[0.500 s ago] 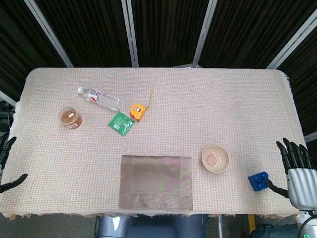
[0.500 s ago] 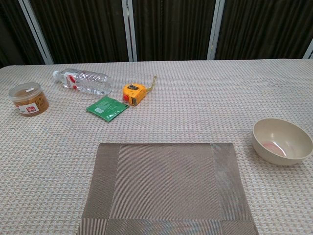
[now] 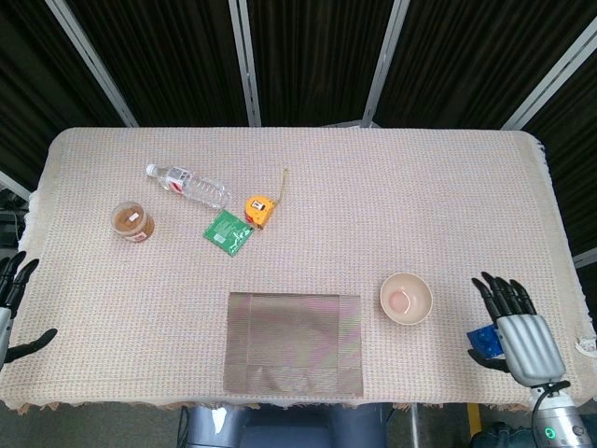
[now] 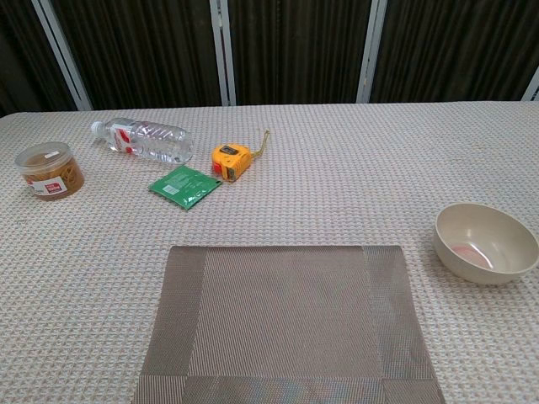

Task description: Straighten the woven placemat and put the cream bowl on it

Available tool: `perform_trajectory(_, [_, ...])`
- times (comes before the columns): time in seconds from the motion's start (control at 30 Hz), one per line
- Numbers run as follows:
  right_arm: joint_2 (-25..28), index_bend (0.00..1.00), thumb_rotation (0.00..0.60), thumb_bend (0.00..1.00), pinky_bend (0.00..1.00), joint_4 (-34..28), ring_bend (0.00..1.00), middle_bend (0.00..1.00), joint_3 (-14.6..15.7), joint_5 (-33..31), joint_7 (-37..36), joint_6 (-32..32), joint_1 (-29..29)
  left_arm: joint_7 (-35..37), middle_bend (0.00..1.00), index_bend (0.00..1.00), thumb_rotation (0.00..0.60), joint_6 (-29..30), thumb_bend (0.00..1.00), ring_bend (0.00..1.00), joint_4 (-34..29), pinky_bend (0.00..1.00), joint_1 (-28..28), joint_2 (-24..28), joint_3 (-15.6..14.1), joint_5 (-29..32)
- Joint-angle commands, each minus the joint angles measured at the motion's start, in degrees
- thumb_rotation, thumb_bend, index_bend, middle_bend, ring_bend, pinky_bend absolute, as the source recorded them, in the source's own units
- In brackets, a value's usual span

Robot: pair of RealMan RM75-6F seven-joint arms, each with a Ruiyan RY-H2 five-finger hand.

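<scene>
Right robot hand [image 3: 519, 329] is shifting left and inward toward the bowl [image 3: 406, 299]; it is now covering a small part of the blue block [image 3: 480, 338] at the near right bench [image 3: 448, 187] edge. Left robot hand [image 3: 13, 308] is barely moving at the near left edge. Both are released, fingers spread, grasping nothing. Neither is showing in the chest view.

Mat [image 3: 294, 343] is lying near centre, its near edge at the bench's near edge. It is already looking square to the bench, so straightening looks done or trivial. Bowl is sitting upright just right of the mat, apart from it, near its far right corner.

Step in hand, as I read it: right robot hand is reaching for the bowl.

- Approach from the right, fingers over the right rim, thumb outside the wall.
- Pinch the rim rather than wrapping it; the wall is smooth and curved, so slip is likely.
- Clear the block before closing, it is sitting right beside the palm.
- Lift before travelling left, otherwise the bowl's base could drag the mat edge askew.
- Set down at mat centre.

Bottle [image 3: 187, 186], jar [image 3: 132, 222], tape measure [image 3: 258, 209] and green packet [image 3: 229, 231] are lying far left, well clear of the path.
</scene>
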State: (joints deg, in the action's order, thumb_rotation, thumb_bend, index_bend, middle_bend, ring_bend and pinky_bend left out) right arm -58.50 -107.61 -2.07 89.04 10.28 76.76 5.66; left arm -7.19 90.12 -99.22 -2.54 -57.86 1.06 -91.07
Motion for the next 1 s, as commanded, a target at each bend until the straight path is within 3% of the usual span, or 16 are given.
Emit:
perform_trajectory(0.03, [-1.6,0.07,0.6,0.0,0.0,1.94,0.0,0.0,0.87,-1.55,-0.41,-7.8,4.57,-0.35,0.0,0.0,0.6,-1.03,0.0,0.0,0.4,0.0,-0.49,-0.37,0.34,1.08])
perform_trajectory(0.47, [-11.45,0.25,0.6,0.01,0.0,8.26,0.0,0.0,0.73,-4.96,7.95,-14.83,9.46,-0.99,0.0,0.0,0.6,-3.22,0.0,0.0,1.43,0.0,-1.18,-1.35,0.65,3.31])
perform_trajectory(0.83, [-19.5,0.4,0.6,0.26,0.0,14.4,0.0,0.0,-1.04,-7.67,12.45,-14.77,11.9,-0.71,0.0,0.0,0.6,-2.95,0.0,0.0,1.48,0.0,-1.12,-1.21,0.79,3.46])
perform_trajectory(1.0, [-22.23,0.53,0.6,0.38,0.0,16.45,0.0,0.0,-1.83,-9.19,12.55,-15.63,13.04,-0.46,0.0,0.0,0.6,-2.98,0.0,0.0,1.56,0.0,-1.13,-1.15,0.91,3.74])
